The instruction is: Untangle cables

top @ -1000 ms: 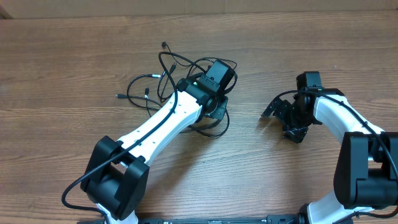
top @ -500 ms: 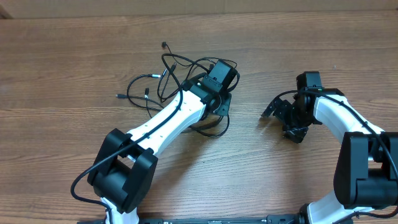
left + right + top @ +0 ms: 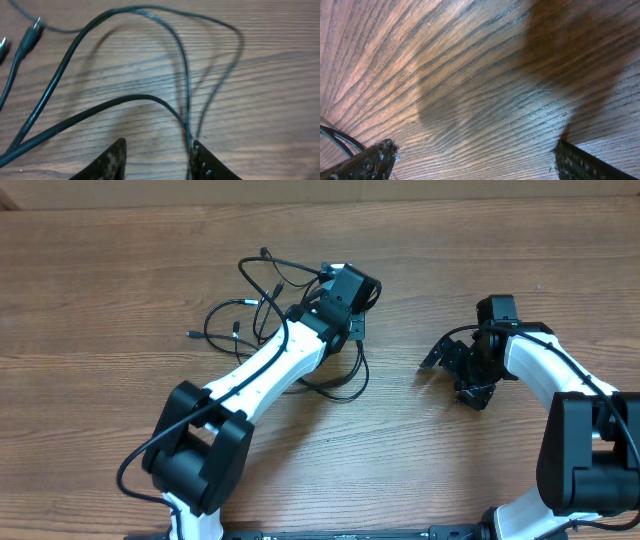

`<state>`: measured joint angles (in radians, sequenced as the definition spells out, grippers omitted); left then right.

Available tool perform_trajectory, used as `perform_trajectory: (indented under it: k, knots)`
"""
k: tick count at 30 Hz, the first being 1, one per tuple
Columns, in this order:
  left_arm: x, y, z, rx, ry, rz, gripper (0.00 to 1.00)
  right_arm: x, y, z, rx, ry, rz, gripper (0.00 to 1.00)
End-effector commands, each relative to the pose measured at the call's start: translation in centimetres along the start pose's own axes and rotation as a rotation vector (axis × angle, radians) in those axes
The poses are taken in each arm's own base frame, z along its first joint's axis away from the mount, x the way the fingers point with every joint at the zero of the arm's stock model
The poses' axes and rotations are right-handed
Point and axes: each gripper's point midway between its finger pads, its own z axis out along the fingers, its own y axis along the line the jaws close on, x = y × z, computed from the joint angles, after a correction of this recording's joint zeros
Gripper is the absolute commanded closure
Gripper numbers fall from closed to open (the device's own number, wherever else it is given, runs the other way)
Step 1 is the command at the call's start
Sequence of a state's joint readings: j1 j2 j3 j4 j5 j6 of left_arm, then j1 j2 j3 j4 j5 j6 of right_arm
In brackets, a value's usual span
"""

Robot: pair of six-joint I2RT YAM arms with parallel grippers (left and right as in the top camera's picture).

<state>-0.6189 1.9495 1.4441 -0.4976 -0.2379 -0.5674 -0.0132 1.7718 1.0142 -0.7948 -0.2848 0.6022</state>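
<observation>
Overhead: thin black cords with small silver plug tips [image 3: 258,300] are seen tangled in loose loops at the upper centre-left of the brown wood-grain table [image 3: 100,410], partly covered by the end of the white-and-black left arm [image 3: 290,355]. The black two-finger right pincer [image 3: 450,378] is set well apart at centre right.

Left wrist: the left pincer [image 3: 157,150] is shown partly open at the bottom edge, with nothing clamped. Two strands are gathered against its right-hand finger [image 3: 202,159].

Right wrist: the jaws are spread wide over bare wood, and nothing is held.
</observation>
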Motion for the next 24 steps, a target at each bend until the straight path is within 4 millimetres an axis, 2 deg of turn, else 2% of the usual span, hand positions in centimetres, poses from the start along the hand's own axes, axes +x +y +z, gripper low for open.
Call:
perform_trajectory:
  k: [1,7,15,24]
  knots:
    - [0.9,1.3,2.4,-0.070,0.008,-0.091,0.53,1.8,-1.3,2.0,0.024,0.081,0.019,0.00]
    - [0.9,1.4,4.4,-0.078,-0.016,-0.097,0.47,1.8,-1.3,2.0,0.024,0.081,0.019,0.00]
    - [-1.5,2.5,4.7,-0.092,-0.102,-0.178,0.45,1.8,-1.3,2.0,0.024,0.081,0.019,0.00]
    - [-1.9,2.4,5.5,-0.080,-0.123,-0.210,0.43,1.8,-1.3,2.0,0.024,0.081,0.019,0.00]
